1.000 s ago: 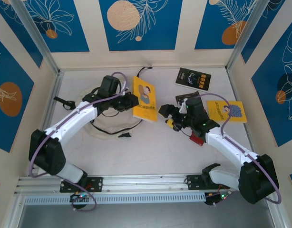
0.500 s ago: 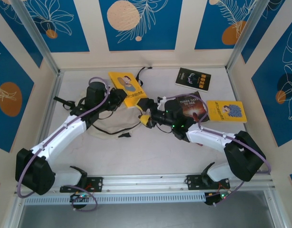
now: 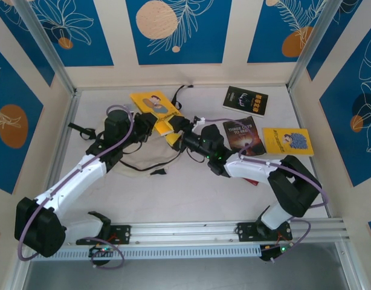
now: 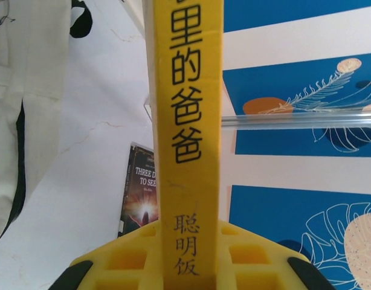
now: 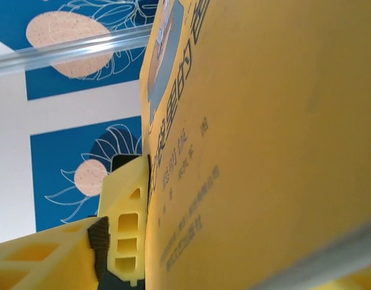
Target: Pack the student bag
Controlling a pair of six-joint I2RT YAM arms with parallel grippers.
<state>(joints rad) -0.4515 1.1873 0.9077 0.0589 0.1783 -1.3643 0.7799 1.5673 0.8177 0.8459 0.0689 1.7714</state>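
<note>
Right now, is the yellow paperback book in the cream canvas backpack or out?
Out: the left pincer clamps the yellow paperback book by its spine, clear of the cream canvas backpack.

robot lab test cell: aluminium rail [image 3: 185, 229], frame posts [image 3: 48, 51], printed blue wall panels [image 3: 197, 42].

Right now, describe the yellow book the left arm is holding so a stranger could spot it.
Find the cream bag on the left half of the table. At its far edge the left gripper clamps a yellow book. The other yellow book lies flat at the far right, beside a dark book, with no gripper on it.
</note>
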